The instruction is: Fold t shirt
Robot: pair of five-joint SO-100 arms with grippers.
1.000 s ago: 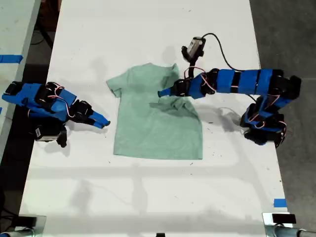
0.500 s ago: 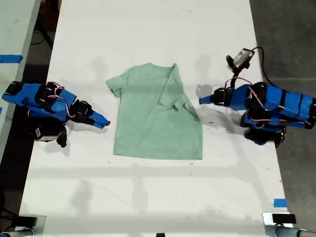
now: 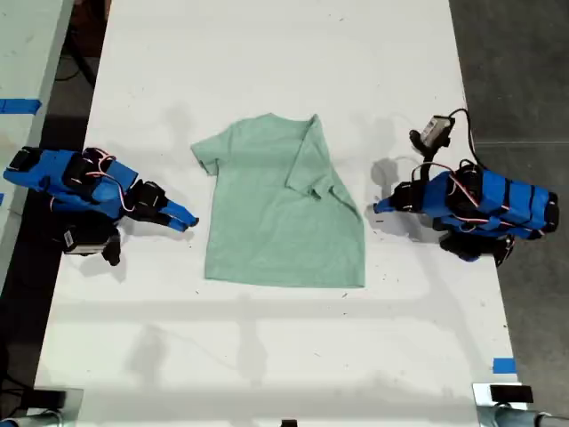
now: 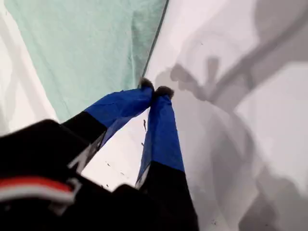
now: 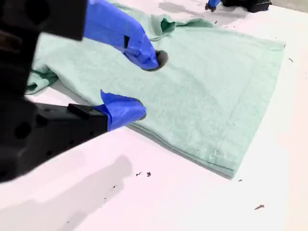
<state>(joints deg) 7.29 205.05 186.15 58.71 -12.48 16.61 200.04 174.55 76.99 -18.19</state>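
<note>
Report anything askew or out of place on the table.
On the pale mint-green cloth T-shirt, one sleeve is folded inward over the body toward the exterior view's right while the other still sticks out, so it looks lopsided. Small dark specks dot the white table.

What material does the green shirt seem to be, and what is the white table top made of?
The shirt looks like soft, matte knit cloth, probably cotton: it creases, and one sleeve lies folded over the body with a stitched hem showing. The table looks like a smooth, hard white board, perhaps laminate or painted, since it shows soft shadows and small dark specks.
</note>
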